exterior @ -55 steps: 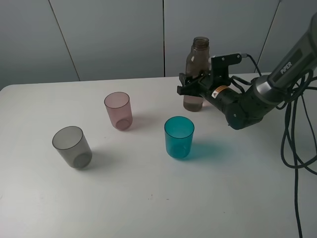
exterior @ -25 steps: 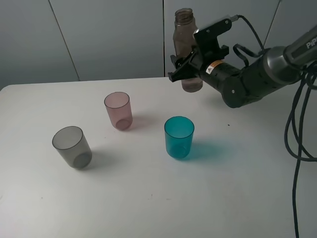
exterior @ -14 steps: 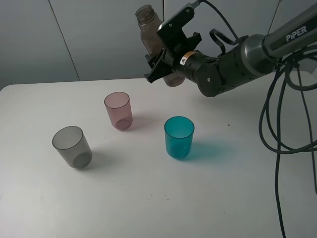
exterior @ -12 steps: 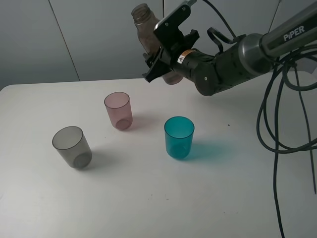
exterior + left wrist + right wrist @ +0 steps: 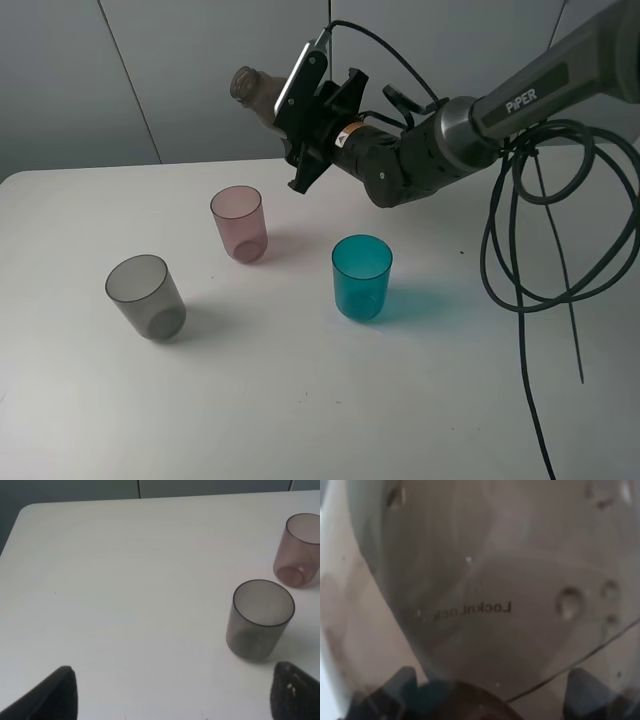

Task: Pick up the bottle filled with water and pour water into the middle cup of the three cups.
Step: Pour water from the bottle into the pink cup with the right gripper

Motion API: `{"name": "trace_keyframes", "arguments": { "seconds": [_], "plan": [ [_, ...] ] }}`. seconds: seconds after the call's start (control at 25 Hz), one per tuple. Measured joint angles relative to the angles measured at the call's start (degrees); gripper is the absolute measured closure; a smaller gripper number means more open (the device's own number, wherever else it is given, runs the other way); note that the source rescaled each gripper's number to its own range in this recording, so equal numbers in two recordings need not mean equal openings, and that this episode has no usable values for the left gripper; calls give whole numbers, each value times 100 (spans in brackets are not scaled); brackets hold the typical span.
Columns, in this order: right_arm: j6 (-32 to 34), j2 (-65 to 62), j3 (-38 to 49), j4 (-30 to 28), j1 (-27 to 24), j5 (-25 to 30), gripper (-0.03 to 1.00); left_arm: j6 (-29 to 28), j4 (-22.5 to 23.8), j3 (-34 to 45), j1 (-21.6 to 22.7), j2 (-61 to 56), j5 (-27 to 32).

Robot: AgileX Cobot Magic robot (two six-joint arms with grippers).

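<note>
Table [image 5: 300,420]: white, flat, bearing the three cups; otherwise bare where visible

Right arm [image 5: 440,150]: dark, reaching across from the right of the exterior view, trailing black cables; its end raised well above the table

The bottle [image 5: 258,92]: smoky-brown, translucent, uncapped; held aloft and tipped steeply, nearly on its side, with the open mouth towards the left of the exterior view; no water seen leaving the mouth; judged rigid and smooth, so liable to slip, and weighted by water that will shift towards the neck as it tips; best held around the body, neck left free; it fills the right wrist view, pressed close to the camera

The three cups: the middle cup [image 5: 239,223], pink, upright, below the bottle's mouth in the exterior view, though depth cannot be told; grey cup [image 5: 146,297] nearer and leftward; teal cup [image 5: 362,277] to the right; all well apart

Right gripper [image 5: 297,135]: clamped across the bottle's body, fingers either side

Left gripper [image 5: 175,700]: fingers spread wide, grasping nothing, well above the table near the grey cup
</note>
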Motion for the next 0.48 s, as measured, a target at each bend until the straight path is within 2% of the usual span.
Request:
{"name": "trace_keyframes", "arguments": {
  "seconds": [0.28, 0.48],
  "plan": [
    [-1291, 8, -23, 204, 0, -74, 97, 0, 0, 0, 0, 0, 0],
    [-1927, 8, -23, 300, 0, -74, 97, 0, 0, 0, 0, 0, 0]
  ]
}}
